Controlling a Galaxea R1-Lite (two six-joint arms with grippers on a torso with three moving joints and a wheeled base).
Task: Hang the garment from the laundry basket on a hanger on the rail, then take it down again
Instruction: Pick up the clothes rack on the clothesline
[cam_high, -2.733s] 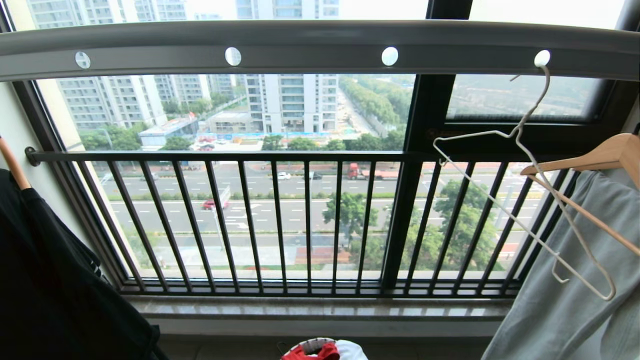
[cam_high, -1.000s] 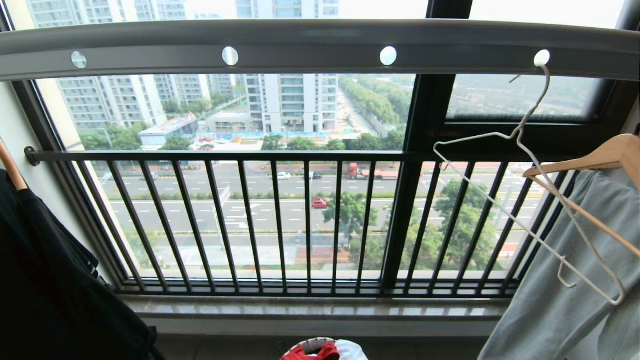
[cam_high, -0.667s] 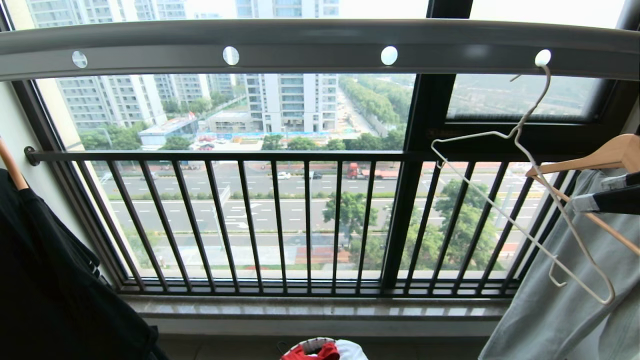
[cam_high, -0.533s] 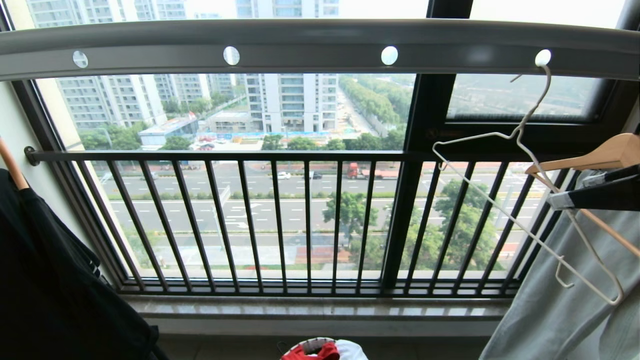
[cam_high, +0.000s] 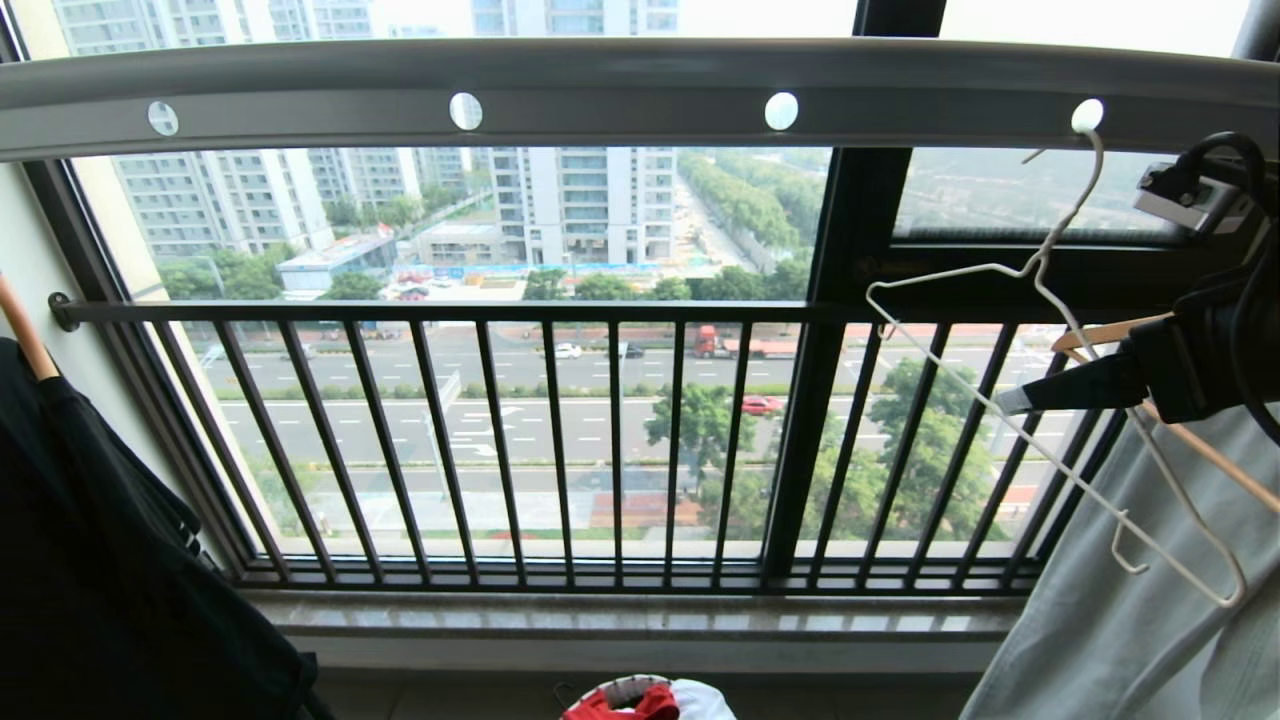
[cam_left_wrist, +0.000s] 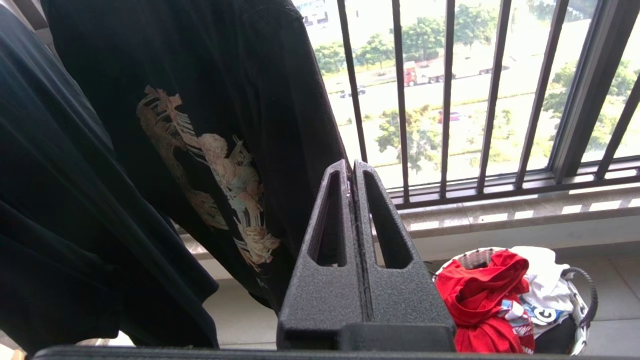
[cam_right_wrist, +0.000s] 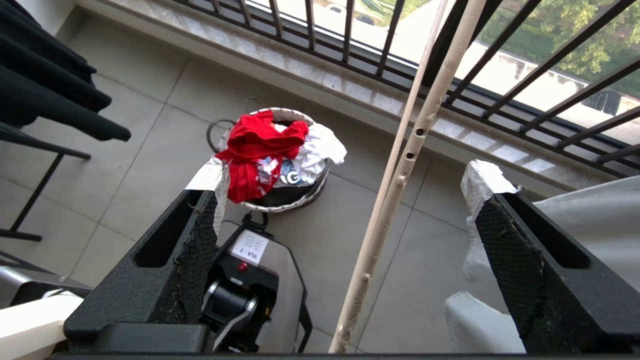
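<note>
Reaching in from the right at hanger height: the right gripper (cam_right_wrist: 345, 185), fingers spread wide apart and clamped on nothing, with a pale rod (cam_right_wrist: 395, 185) of a hanger passing through the gap between them; which hanger cannot be told. Hanging by its hook from the rightmost visible hole of the grey perforated rail (cam_high: 620, 85): the off-white wire hanger (cam_high: 1060, 400), tilted, bare, crossing in front of a light wooden hanger (cam_high: 1200, 450) carrying a pale grey garment (cam_high: 1130, 610). Lying crumpled in the woven laundry basket (cam_right_wrist: 310, 192) on the tiled floor, near the window sill: the red T-shirt (cam_right_wrist: 250, 150), beside a white printed garment (cam_right_wrist: 315, 150). Staying low on the left next to a hanging black printed T-shirt (cam_left_wrist: 200, 150): the left gripper (cam_left_wrist: 352, 172), fingers pressed together, empty. Running behind everything: the dark window railing (cam_high: 550, 440).
</note>
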